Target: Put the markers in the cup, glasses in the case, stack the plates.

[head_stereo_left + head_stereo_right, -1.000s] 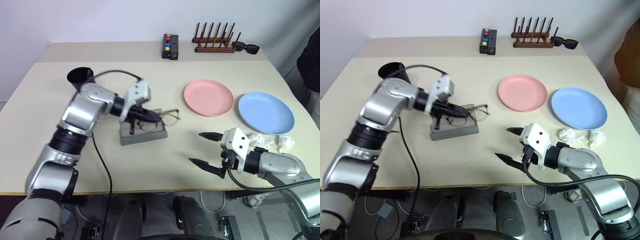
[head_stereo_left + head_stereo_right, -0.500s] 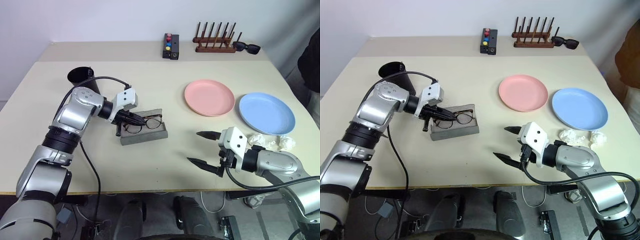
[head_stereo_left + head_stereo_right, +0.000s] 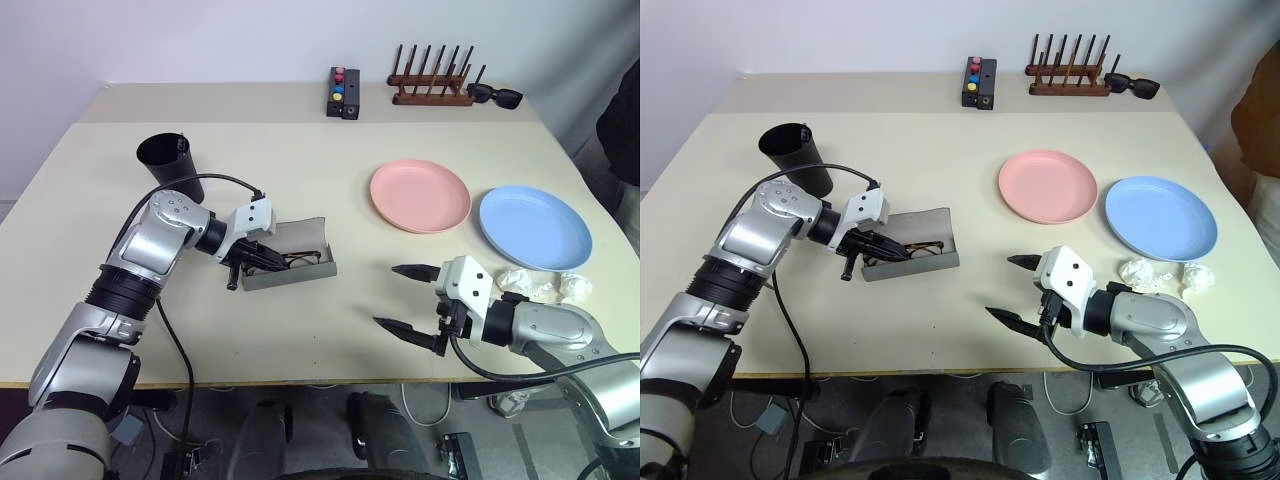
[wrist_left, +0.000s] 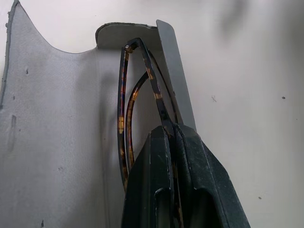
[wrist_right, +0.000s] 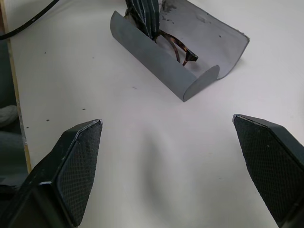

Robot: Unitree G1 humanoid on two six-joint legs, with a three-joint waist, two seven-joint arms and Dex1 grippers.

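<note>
The left gripper (image 3: 262, 258), pinched shut on the glasses (image 4: 130, 102), holds them low inside the open case (image 3: 300, 272) to seat them, while the right gripper (image 3: 410, 297) waits wide and empty nearby.

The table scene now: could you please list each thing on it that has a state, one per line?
case: lid open
glasses: folded, lowered into the case
left gripper: jaws shut on the glasses
right gripper: jaws open, holding nothing
pink plate: not stacked
blue plate: not stacked
cup: upright
</note>
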